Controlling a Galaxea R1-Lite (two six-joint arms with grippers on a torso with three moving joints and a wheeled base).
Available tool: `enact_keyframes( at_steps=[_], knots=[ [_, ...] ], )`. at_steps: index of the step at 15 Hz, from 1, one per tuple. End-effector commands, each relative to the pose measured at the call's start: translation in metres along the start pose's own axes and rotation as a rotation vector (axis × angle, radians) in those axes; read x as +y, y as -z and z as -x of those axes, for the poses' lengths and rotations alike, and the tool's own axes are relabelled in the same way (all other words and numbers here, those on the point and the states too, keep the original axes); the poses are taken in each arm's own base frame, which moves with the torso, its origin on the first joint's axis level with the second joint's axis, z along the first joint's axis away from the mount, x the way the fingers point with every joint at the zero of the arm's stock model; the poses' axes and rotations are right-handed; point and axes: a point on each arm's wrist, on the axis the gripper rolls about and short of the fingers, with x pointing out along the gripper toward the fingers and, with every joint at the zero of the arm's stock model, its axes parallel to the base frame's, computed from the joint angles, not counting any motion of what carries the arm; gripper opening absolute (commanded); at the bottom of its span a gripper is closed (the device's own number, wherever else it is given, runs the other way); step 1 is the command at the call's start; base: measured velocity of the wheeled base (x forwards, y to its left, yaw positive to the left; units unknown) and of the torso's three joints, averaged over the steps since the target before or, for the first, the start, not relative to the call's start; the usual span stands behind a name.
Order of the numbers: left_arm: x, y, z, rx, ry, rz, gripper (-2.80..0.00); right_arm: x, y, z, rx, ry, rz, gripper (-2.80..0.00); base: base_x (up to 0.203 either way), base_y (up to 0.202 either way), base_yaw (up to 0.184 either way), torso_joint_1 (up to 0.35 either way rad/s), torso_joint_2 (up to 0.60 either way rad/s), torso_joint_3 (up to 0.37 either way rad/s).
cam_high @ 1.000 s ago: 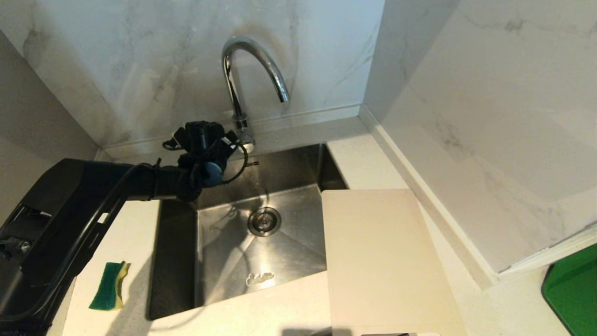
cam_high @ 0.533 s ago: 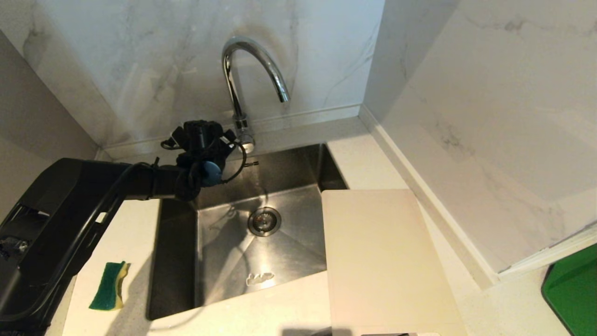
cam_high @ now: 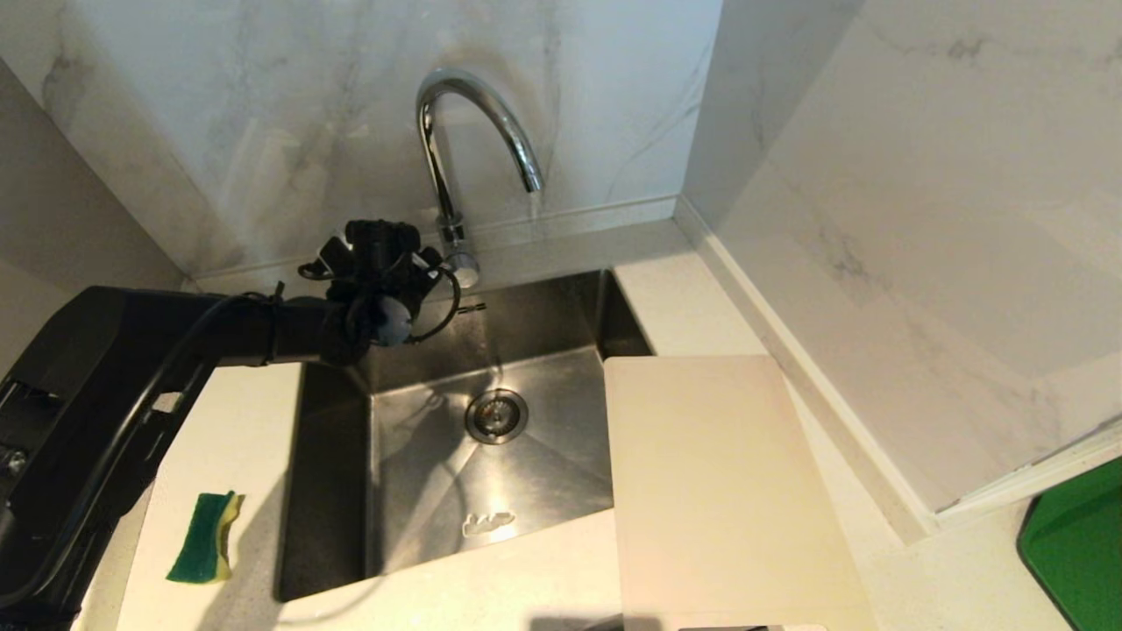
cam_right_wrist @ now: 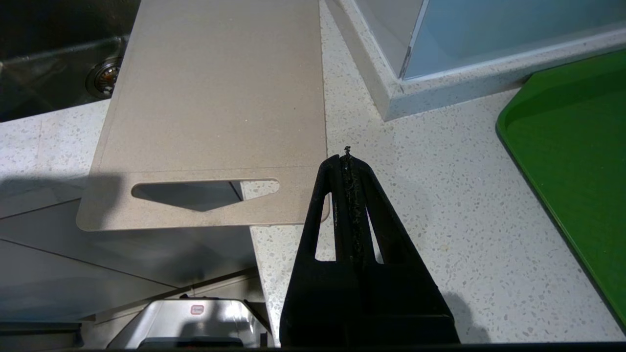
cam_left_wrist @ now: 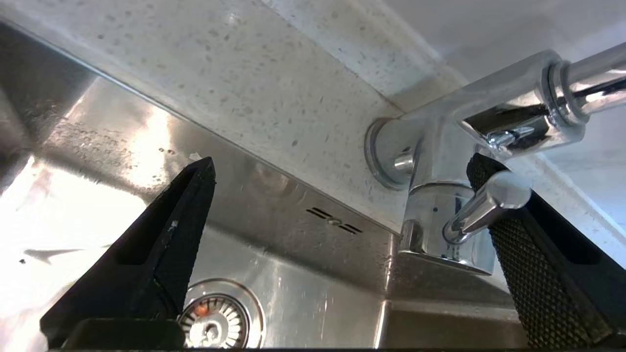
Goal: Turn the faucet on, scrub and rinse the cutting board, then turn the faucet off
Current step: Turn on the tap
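Observation:
The chrome faucet (cam_high: 478, 131) arches over the steel sink (cam_high: 526, 491), and a faint pale streak hangs under its spout. My left gripper (cam_high: 436, 263) is at the faucet's base, mostly hidden behind its own wrist. In the left wrist view this gripper (cam_left_wrist: 342, 164) is open wide. The thin side lever (cam_left_wrist: 484, 205) lies against one finger (cam_left_wrist: 538, 264), and the other finger (cam_left_wrist: 161, 254) is far off over the basin. The cream cutting board (cam_high: 710, 482) lies flat on the counter to the right of the sink. My right gripper (cam_right_wrist: 346, 159) is shut on nothing, over the counter beside the cutting board's (cam_right_wrist: 215, 98) slot-handle end.
A green and yellow sponge (cam_high: 203, 539) lies on the counter to the left of the sink. A bright green tray (cam_high: 1074, 543) sits at the far right. Marble walls close in behind and to the right. The drain (cam_high: 496, 415) is in the basin's middle.
My left forearm has shifted a little and the wrist has turned beside the faucet base. A faint streak now shows under the spout. The board and the sponge have not moved.

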Motion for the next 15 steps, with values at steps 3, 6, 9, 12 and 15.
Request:
enact_keyframes(
  at_steps=[3, 6, 9, 12, 15],
  knots=[
    [-0.006, -0.001, 0.008, 0.015, -0.004, 0.015, 0.00, 0.000, 0.000, 0.000, 0.001, 0.000, 0.000, -2.80, 0.000, 0.000, 0.000, 0.000, 0.00, 0.000],
    [-0.011, 0.002, 0.014, 0.032, -0.002, 0.006, 0.00, 0.000, 0.000, 0.000, 0.001, 0.000, 0.000, -2.80, 0.000, 0.000, 0.000, 0.000, 0.00, 0.000],
    [-0.008, 0.006, 0.012, 0.037, -0.008, 0.002, 0.00, 0.000, 0.000, 0.000, 0.001, 0.000, 0.000, -2.80, 0.000, 0.000, 0.000, 0.000, 0.00, 0.000],
    [-0.009, 0.006, 0.013, 0.075, 0.005, 0.025, 0.00, 0.000, 0.000, 0.000, 0.001, 0.000, 0.000, -2.80, 0.000, 0.000, 0.000, 0.000, 0.00, 0.000],
    [-0.008, 0.006, 0.014, 0.090, -0.005, 0.025, 0.00, 0.000, 0.000, 0.000, 0.001, 0.000, 0.000, -2.80, 0.000, 0.000, 0.000, 0.000, 0.00, 0.000]
  ],
)
